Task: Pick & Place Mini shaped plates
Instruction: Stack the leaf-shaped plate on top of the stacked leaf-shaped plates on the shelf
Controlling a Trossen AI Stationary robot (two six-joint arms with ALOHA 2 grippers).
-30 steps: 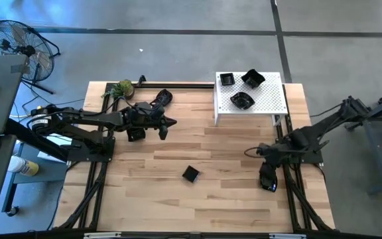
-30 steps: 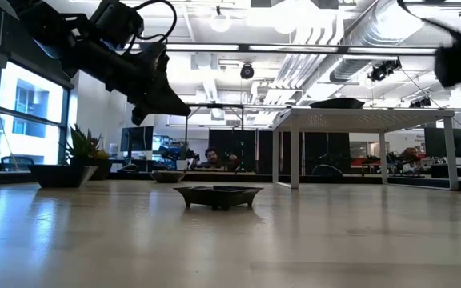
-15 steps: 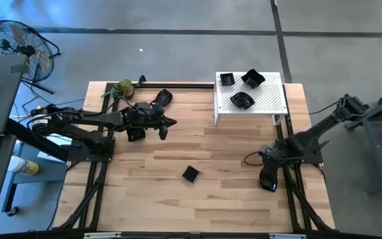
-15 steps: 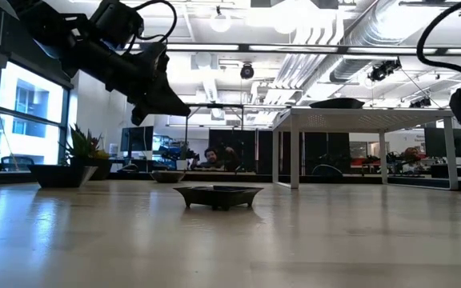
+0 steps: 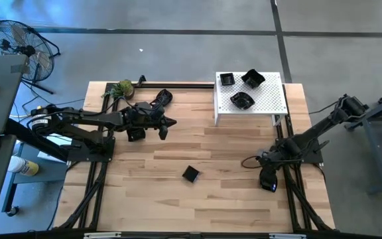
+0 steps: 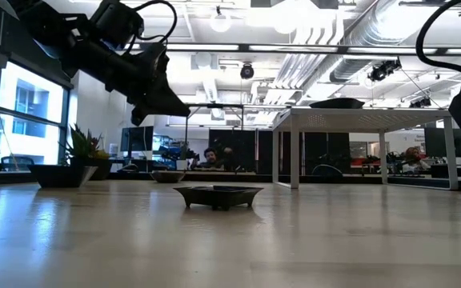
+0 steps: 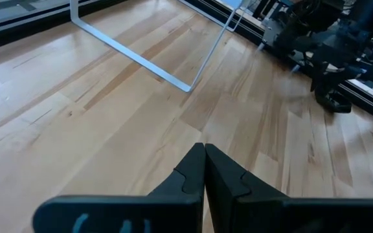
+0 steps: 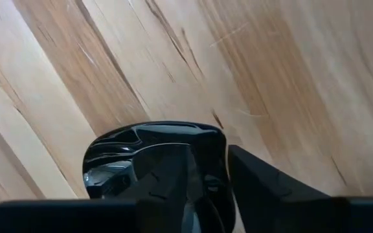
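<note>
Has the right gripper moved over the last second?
Yes. The right gripper, shut on a black plate, sank slightly, away from the white stand.

Bare tabletop (image 5: 231, 166) mid-table; lone plate (image 5: 190, 174) obstructs.

the high camera looked straight down on the whole wooden table (image 5: 231, 159), while the low one sat at table-top height, facing level across it into the room. both caught the white perforated stand (image 5: 251, 99) (image 6: 366, 120); each wrist camera hung close above the boards.
</note>
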